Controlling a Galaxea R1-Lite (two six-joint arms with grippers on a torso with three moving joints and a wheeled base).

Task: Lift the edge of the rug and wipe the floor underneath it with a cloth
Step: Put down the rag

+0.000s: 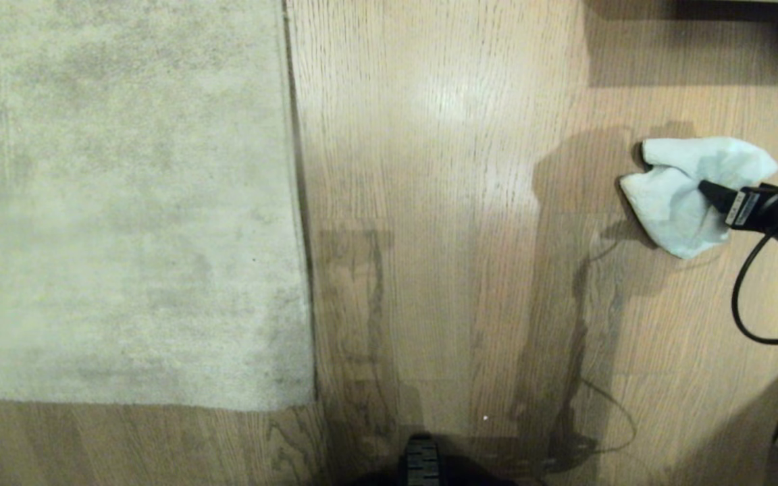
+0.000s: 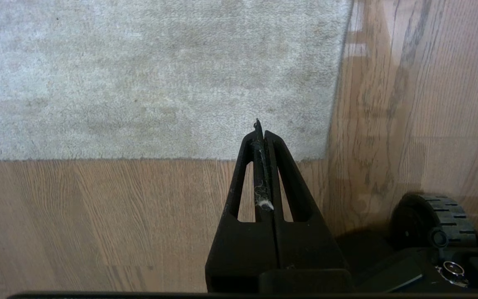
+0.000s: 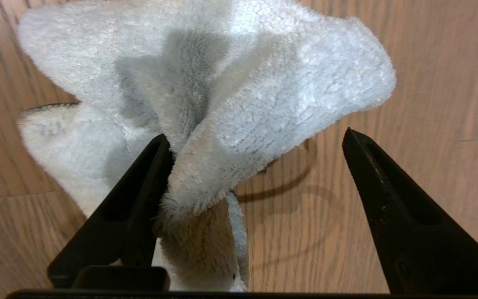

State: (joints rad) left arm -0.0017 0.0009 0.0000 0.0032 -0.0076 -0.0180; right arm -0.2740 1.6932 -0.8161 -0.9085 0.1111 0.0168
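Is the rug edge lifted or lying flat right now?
Flat. The rug edge lies straight along the floor with no backing showing.

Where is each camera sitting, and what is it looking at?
Head view: high on the robot, looking down at the floor, the rug and the cloth; the right gripper and a wheel show.
Left wrist view: behind the shut left gripper, facing the rug's corner.
Right wrist view: behind the open right gripper, facing the cloth.
Head and right wrist views share the cloth.
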